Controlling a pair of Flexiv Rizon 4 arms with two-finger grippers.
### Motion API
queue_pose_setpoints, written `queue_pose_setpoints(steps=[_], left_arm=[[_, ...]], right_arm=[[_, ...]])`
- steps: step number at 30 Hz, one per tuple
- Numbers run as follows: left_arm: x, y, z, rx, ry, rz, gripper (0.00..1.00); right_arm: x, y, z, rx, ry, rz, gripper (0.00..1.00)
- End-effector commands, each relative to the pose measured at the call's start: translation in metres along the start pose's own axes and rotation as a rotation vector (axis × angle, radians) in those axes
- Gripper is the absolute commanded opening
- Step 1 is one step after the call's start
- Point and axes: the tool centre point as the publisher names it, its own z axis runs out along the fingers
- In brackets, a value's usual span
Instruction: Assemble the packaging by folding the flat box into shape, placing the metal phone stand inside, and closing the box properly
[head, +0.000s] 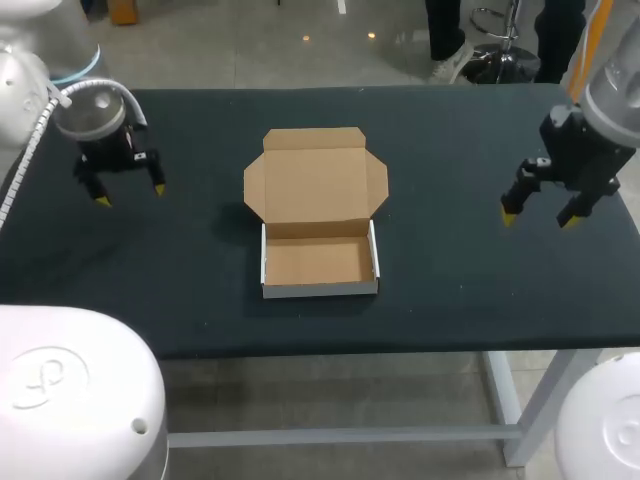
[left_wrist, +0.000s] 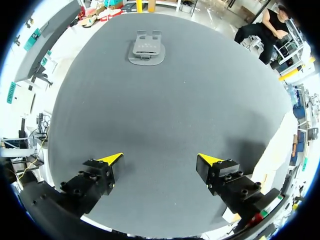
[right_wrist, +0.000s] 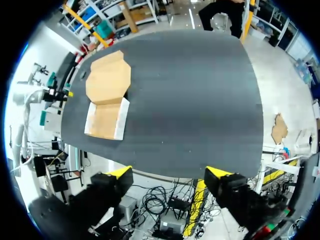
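Box (head: 318, 228) mid-table: tray (head: 320, 262) formed at the near side, lid (head: 315, 183) lying open beyond, seemingly ready to receive the metal phone stand (left_wrist: 146, 48), which lies well ahead of the left gripper (left_wrist: 160, 158). Both it and the right gripper (head: 540, 217) hang wide and empty on either side. No legible print shows.

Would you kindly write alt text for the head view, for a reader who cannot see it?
An open cardboard box sits empty at the middle of the dark table, its lid laid flat beyond it. The left gripper hangs open over the table's left side, the right gripper open over its right, both apart from the box.
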Motion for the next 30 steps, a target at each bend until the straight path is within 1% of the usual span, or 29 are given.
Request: queue_pose_setpoints(steps=[1, 13, 19, 30], left_arm=[[-0.004, -0.016, 0.012, -0.073, 0.001, -0.005, 1.00], [-0.009, -0.039, 0.038, -0.113, -0.008, 0.009, 1.00], [-0.014, -0.054, 0.051, -0.124, -0.010, 0.010, 1.00], [-0.023, -0.072, 0.067, -0.137, -0.013, 0.010, 1.00]], right_arm=[[0.000, 0.000, -0.002, 0.005, -0.001, 0.000, 1.00], [0.000, 0.000, -0.002, 0.005, -0.001, 0.000, 1.00], [0.000, 0.000, -0.002, 0.005, -0.001, 0.000, 1.00], [0.000, 0.000, -0.002, 0.005, -0.001, 0.000, 1.00]])
